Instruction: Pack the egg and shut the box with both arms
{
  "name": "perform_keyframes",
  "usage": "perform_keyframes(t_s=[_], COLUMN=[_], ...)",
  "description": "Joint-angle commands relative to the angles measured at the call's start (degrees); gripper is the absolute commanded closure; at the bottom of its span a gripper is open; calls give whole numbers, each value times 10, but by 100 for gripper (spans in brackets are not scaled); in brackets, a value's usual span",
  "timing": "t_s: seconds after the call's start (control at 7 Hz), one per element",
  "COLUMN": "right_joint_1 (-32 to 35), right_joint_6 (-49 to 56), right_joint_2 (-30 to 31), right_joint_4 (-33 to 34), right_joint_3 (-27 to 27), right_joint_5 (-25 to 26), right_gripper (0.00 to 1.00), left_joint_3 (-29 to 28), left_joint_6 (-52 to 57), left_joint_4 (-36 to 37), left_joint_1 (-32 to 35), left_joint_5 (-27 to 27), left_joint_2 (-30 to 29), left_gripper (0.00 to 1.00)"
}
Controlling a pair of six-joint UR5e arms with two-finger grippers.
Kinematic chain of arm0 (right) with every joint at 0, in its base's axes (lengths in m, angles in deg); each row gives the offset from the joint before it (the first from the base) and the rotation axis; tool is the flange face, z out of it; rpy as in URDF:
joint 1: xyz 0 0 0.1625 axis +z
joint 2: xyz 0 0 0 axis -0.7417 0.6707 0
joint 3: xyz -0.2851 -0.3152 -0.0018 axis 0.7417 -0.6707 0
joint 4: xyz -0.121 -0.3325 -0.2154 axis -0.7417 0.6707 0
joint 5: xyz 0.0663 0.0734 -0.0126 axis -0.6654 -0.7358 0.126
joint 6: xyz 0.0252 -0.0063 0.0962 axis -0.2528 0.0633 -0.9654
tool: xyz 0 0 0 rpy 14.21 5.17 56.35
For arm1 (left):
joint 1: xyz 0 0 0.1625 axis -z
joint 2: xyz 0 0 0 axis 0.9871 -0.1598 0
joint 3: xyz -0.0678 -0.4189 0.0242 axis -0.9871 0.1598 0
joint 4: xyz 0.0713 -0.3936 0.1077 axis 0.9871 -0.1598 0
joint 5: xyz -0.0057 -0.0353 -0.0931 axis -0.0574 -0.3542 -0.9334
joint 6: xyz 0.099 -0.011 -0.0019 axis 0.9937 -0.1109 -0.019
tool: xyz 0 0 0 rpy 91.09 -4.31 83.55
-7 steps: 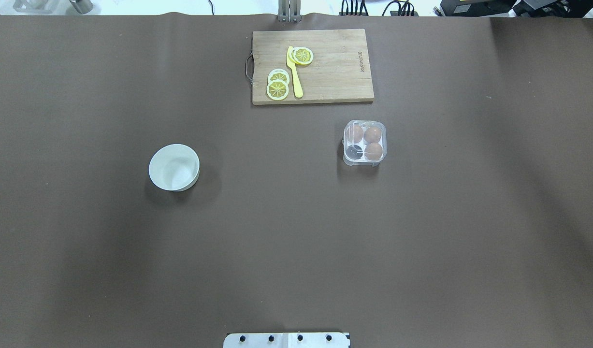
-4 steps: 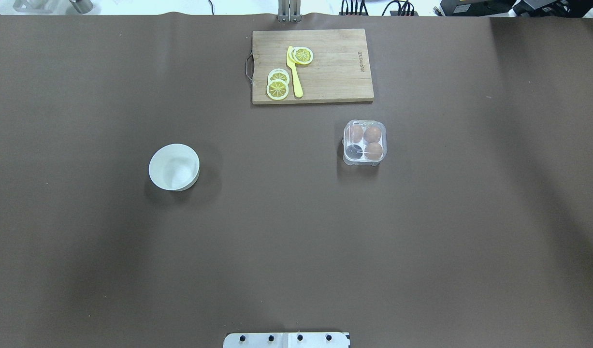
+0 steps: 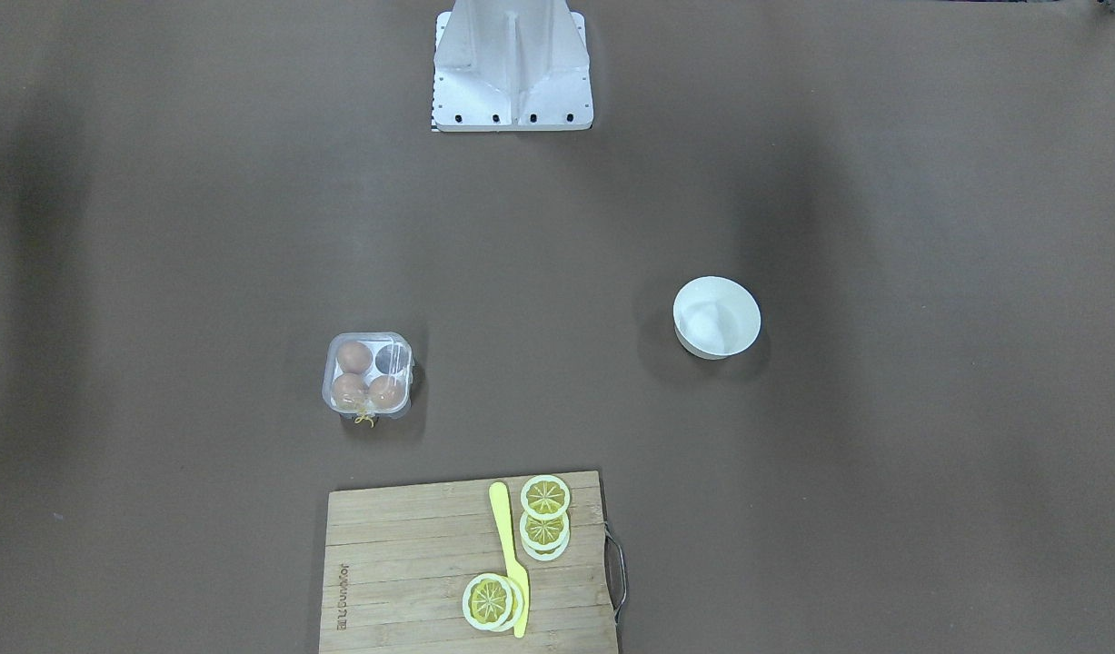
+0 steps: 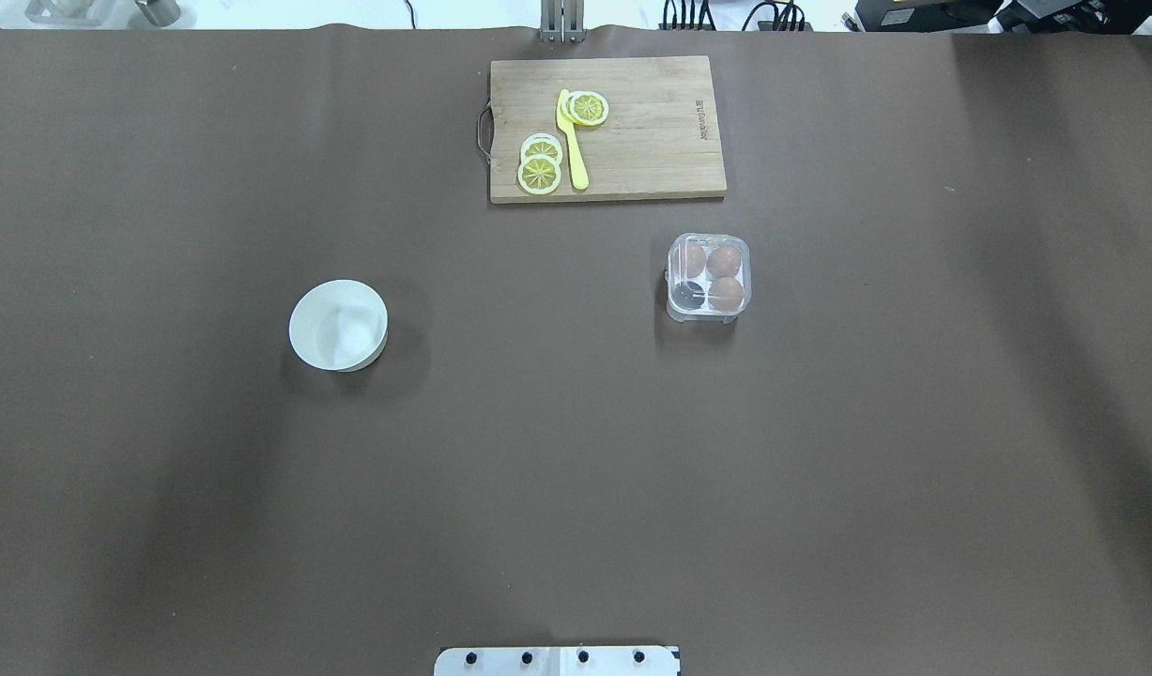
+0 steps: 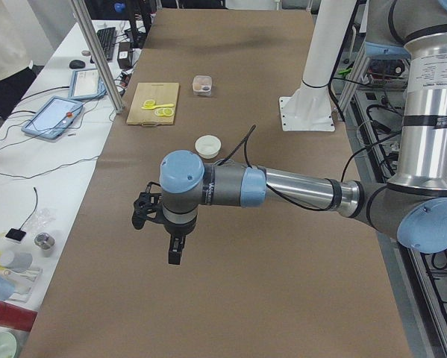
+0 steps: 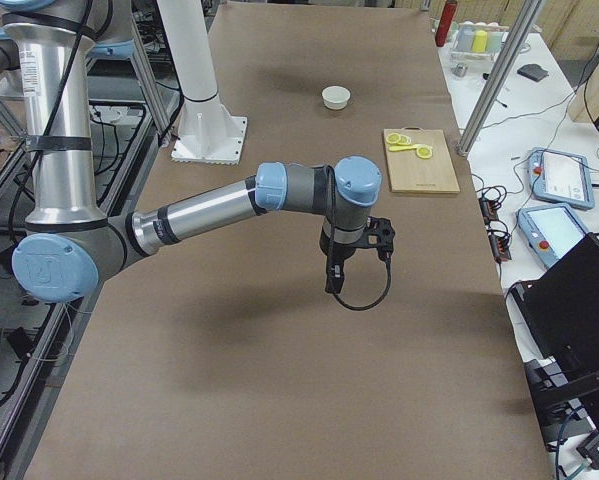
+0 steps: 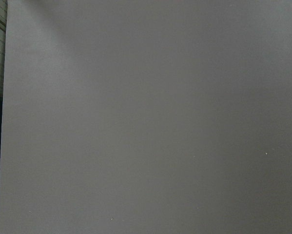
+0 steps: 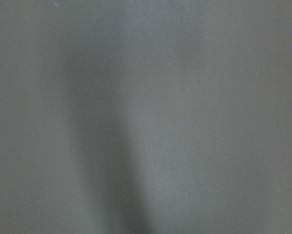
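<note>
The clear egg box [image 4: 709, 277] stands right of the table's middle; it also shows in the front view [image 3: 368, 374] and far off in the left side view [image 5: 202, 84]. Three orange-brown eggs [image 4: 725, 261] sit in its cells, and one cell [image 4: 688, 295] is dark and holds no egg. I cannot tell whether the clear lid is shut. A yellow string [image 3: 365, 420] hangs at its far side. The left gripper [image 5: 174, 252] and the right gripper [image 6: 332, 280] show only in the side views, high over the table's ends; I cannot tell whether they are open or shut.
A round white bowl [image 4: 338, 324] stands left of the middle. A wooden cutting board [image 4: 651, 150] with lemon slices [image 4: 540, 172] and a yellow knife [image 4: 572, 141] lies at the far edge. The white stand [image 3: 512, 73] is at the robot's side.
</note>
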Motion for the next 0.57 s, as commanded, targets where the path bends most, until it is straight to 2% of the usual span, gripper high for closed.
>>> perform_keyframes(t_s=[0.0, 0.43], right_joint_1=[9, 16], right_joint_6=[10, 14], right_joint_2=[15, 18], right_joint_4=[0, 0], right_joint_3=[-11, -14], right_joint_5=[0, 0], right_gripper=[0, 0], left_joint_3=[-13, -12], left_joint_6=[-1, -7], left_joint_4=[-1, 0], left_joint_1=[-1, -1], left_joint_5=[0, 5], left_joint_2=[10, 4], left_gripper=[2, 2])
